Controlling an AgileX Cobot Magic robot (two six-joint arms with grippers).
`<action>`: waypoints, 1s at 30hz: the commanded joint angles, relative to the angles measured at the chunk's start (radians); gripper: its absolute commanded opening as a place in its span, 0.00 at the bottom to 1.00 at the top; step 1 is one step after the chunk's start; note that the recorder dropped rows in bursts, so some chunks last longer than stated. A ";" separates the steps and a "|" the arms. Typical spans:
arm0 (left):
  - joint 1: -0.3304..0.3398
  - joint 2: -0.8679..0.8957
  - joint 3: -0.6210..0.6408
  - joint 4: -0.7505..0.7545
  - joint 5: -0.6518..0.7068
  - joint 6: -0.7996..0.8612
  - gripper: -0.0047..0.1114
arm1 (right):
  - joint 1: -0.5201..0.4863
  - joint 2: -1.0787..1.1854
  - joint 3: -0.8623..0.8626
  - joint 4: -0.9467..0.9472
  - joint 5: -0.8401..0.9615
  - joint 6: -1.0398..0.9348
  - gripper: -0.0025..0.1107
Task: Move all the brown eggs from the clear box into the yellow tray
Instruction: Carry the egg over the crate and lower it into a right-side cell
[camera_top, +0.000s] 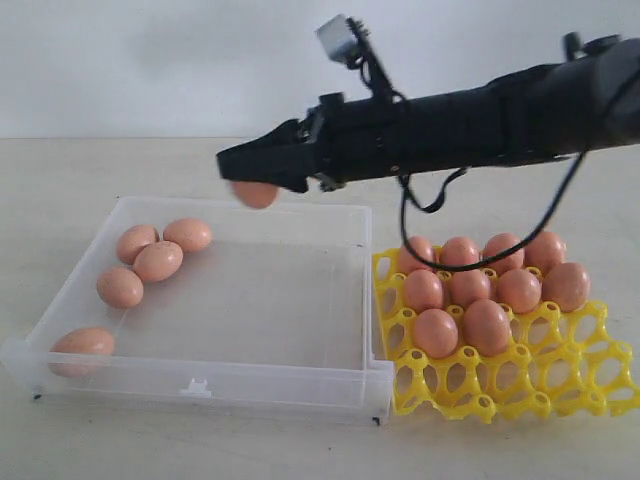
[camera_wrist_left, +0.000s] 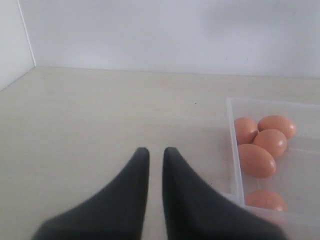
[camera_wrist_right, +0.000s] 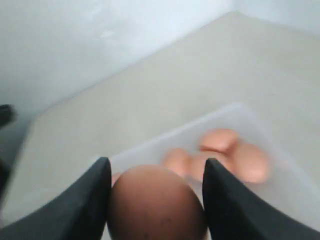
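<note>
One of the brown eggs (camera_top: 82, 345) lies on its side in the clear box's (camera_top: 200, 385) near-left corner, long axis along the front wall. Yellow tray (camera_top: 560, 385) is just beside the box's right wall. Four more sit far-left, flat, axes mixed. Above the box's far wall, right jaws clamp the held egg (camera_wrist_right: 156, 202) across its belly; I can't read its axis. Light, thin-shelled, slick, so I'd squeeze gently at the waist. Left jaws are outside the box: narrow gap, empty.
</note>
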 joint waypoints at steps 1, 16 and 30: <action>-0.008 0.009 0.003 0.004 0.025 0.000 0.36 | -0.053 -0.253 0.166 0.013 -0.621 -0.199 0.02; -0.008 0.009 0.003 0.004 0.050 0.000 0.42 | -0.564 -0.420 0.281 0.013 -0.397 0.204 0.02; -0.008 0.009 0.003 0.004 0.046 -0.001 0.24 | -0.643 -0.283 0.194 0.013 -0.915 -0.032 0.02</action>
